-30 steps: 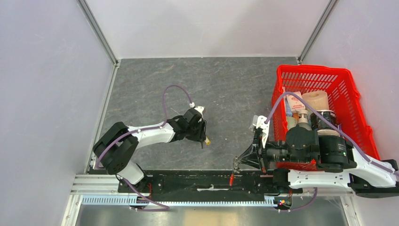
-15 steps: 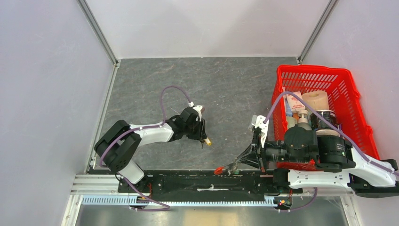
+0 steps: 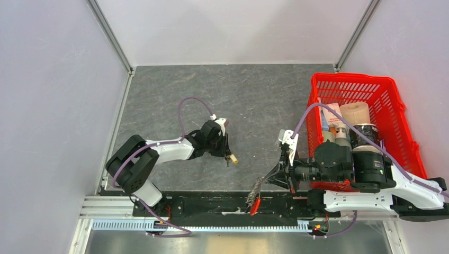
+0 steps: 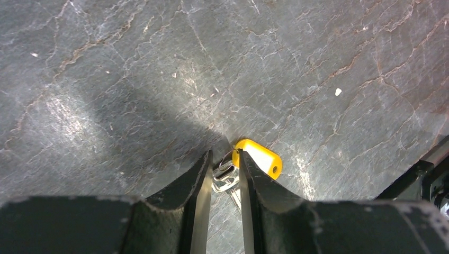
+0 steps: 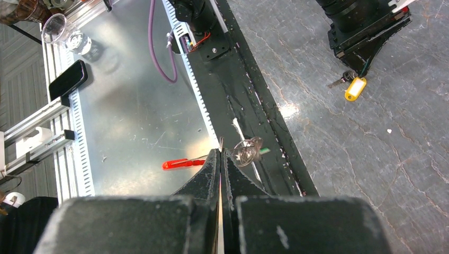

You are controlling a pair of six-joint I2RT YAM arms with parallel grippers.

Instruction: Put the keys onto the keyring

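A small metal key with a yellow tag (image 4: pixel 260 157) lies flat on the grey stone table (image 3: pixel 254 100). My left gripper (image 4: pixel 225 159) is low over it, jaws drawn in on both sides of the key's metal head (image 4: pixel 224 174), which fills the narrow gap. From above, the yellow tag (image 3: pixel 233 158) pokes out beside the left gripper (image 3: pixel 228 153). My right gripper (image 5: pixel 221 153) is shut on the keyring's thin metal. Its ring (image 5: pixel 247 150), green tag (image 5: pixel 263 151) and red fob (image 5: pixel 179 164) hang off the tips. That keyring (image 3: pixel 254 190) dangles over the black rail.
A red basket (image 3: pixel 398 114) holding bottles and a paper roll stands at the right, under the right arm. A black rail (image 3: pixel 201 203) runs along the near edge. Off the table lie a phone (image 5: pixel 66 79) and a clear cup (image 5: pixel 55 29). Grey walls enclose three sides.
The left jaws have narrowed around the yellow-tagged key's head. The right gripper has edged left and the keyring with its red fob has swung beneath it.
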